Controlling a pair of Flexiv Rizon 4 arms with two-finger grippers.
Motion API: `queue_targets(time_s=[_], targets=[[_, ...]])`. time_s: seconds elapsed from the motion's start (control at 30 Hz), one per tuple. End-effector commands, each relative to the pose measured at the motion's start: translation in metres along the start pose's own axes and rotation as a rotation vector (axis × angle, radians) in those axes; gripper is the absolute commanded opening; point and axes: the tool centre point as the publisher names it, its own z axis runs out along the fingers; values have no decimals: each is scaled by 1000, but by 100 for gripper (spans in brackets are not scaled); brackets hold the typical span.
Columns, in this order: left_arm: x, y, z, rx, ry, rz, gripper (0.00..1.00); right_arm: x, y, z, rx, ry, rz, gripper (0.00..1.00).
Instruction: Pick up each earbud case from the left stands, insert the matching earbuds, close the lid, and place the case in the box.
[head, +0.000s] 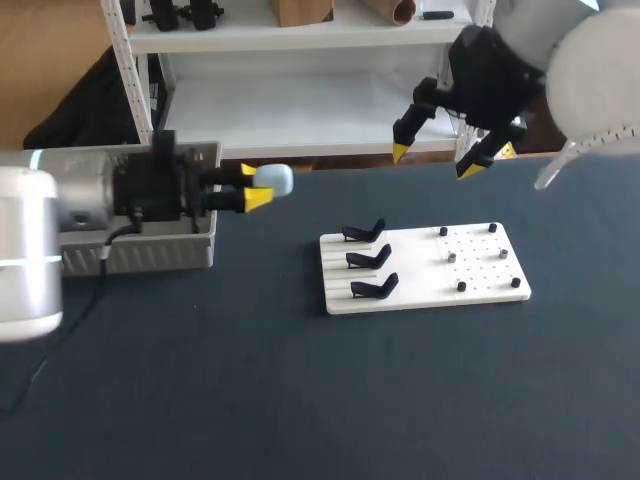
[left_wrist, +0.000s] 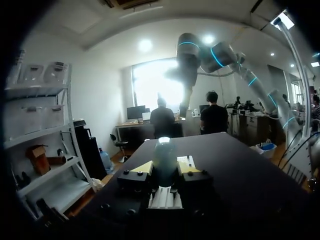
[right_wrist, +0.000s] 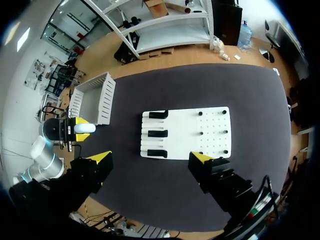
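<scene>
Plain room tbh: dark matte table (head: 200, 400), white metal shelving (head: 300, 100) past its far edge, wood floor (right_wrist: 252, 52), white walls (left_wrist: 100, 95), one bright window (left_wrist: 157, 82)

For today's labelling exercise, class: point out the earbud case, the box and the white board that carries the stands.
earbud case (head: 275, 179), head view, its rounded pale end.
box (head: 150, 255), head view, its ribbed front wall.
white board (head: 415, 265), head view, its bare middle.

A dark table (head: 300, 400) carries a white board (head: 420, 262) near its middle, bearing three black stands (head: 367, 258) and small black pegs (head: 461, 286). A white slatted box (head: 160, 255) sits at its far left.
</scene>
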Motion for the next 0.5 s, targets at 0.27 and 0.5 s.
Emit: queue_targets(time_s=[0.27,0.5], targets=[[13,19,-78,-218,73,-73,0,4,0,-1,3,-43,2,100],[39,58,-114,-274,165,-188,0,4,0,-1,3,-43,2,100]])
